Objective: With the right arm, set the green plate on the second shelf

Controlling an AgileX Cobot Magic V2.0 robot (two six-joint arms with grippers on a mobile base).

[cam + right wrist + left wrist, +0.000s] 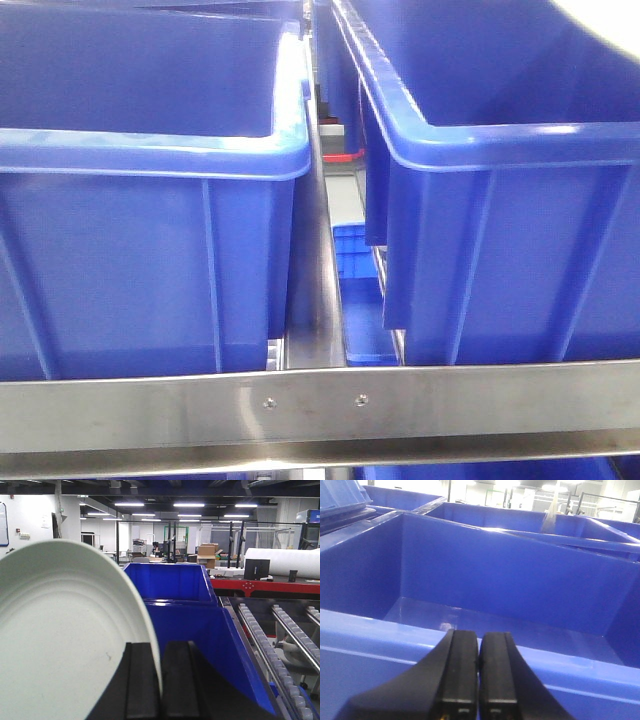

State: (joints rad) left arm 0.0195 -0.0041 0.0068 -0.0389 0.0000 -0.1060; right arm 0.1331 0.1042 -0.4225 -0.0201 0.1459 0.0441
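The right gripper (161, 680) has its two black fingers (142, 680) closed on the rim of the green plate (65, 640), one finger on each face, with the thin edge of the plate pinched between them. The plate stands on edge, its pale, ringed face filling the left half of the right wrist view. Beyond it, a row of blue bins (190, 605) runs away from the camera, and to the right of them lie roller tracks (280, 640) of a conveyor rack. Farther off sits a red-edged table (265, 586) carrying a white roll (290, 561).

The left gripper (479, 675) hangs over the near rim of a deep blue bin (495, 580), its fingers (460, 670) pressed together with only a hairline seam between them and nothing held.

In the front view, two large blue crates stand side by side on a metal shelf, the left crate (150, 250) and the right crate (510, 240) parted by a narrow gap. A steel rail (320, 405) with two screws crosses the foreground below them. Through the gap a smaller blue crate (358, 270) shows lower down. The edge of the plate shows in the top right corner, but neither arm appears in this view.
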